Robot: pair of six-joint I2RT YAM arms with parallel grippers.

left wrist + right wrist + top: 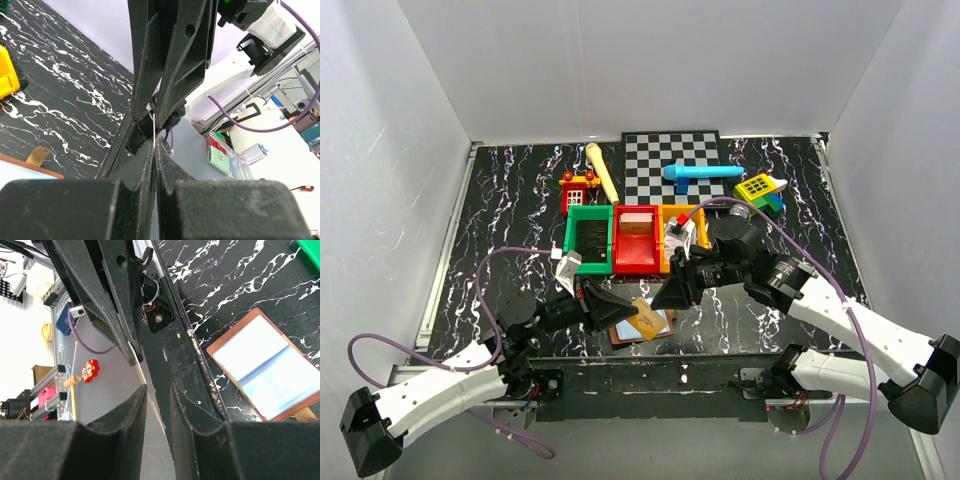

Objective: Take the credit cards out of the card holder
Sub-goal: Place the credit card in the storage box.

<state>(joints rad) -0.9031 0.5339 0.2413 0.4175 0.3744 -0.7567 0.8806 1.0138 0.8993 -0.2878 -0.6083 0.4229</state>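
Left jaws pinched shut on thin card (140, 371), right jaws narrowly apart, seemingly astride it

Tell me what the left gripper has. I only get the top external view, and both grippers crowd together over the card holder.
Observer: The right wrist view shows the left gripper pinching a thin credit card, seen edge-on.
Operator: Has the right gripper got it too?
Observer: Not yet. The card runs between its fingers, but a gap shows beside it, so the jaws stand apart.
Operator: Anything left in the card holder?
Observer: It lies open with its pale inner panels up, and I see no card in them from that view.
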